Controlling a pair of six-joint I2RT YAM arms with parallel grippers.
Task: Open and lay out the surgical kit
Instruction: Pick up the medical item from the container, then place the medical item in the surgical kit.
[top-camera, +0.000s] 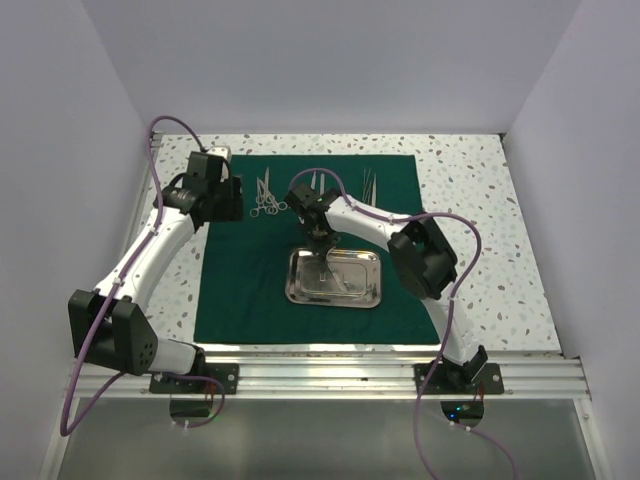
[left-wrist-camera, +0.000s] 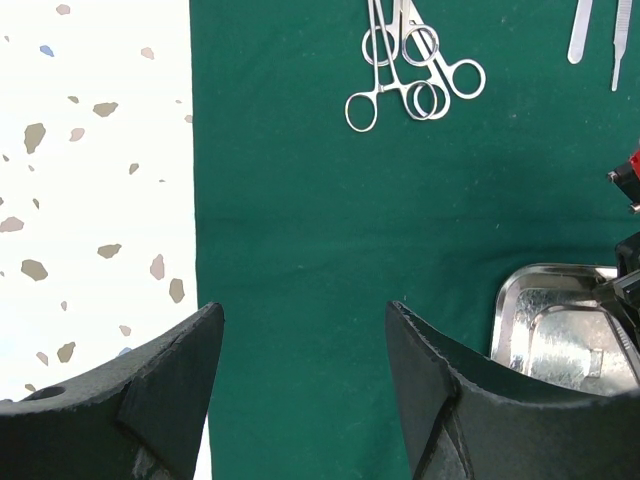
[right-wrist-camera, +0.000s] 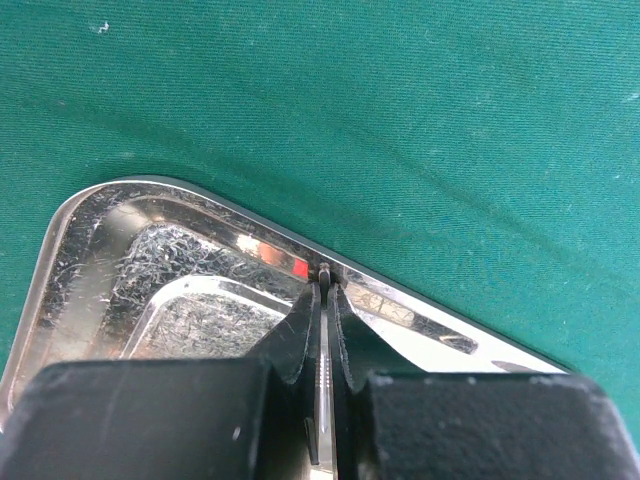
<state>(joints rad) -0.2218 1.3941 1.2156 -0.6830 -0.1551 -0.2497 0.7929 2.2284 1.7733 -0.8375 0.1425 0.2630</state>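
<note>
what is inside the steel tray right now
The right pincer reaches into the steel tray, shut on a slim silver instrument. The tray's scratched floor shows beside it. The pincer's body covers the far end of that instrument and part of the tray's far rim.

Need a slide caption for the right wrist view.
Right gripper shut on a slim silver instrument at the steel tray rim, green drape beyond.
</note>
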